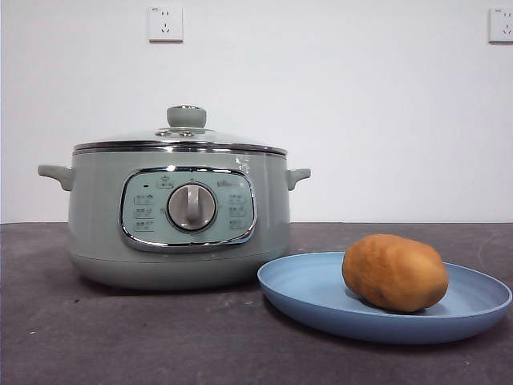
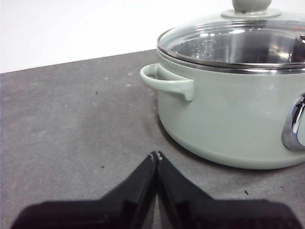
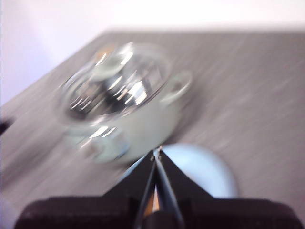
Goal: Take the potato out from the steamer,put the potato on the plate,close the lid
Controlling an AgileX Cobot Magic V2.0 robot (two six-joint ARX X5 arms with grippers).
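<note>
The golden-brown potato lies on the light-blue plate at the front right. The sage-green steamer stands to the left of the plate with the glass lid seated on it. My left gripper is shut and empty, low over the table beside the steamer, whose lid shows closed. My right gripper is shut and empty, high above the steamer and plate; that view is blurred. Neither gripper shows in the front view.
The dark grey table ends at a white wall with two sockets. The steamer's side handle juts toward my left gripper.
</note>
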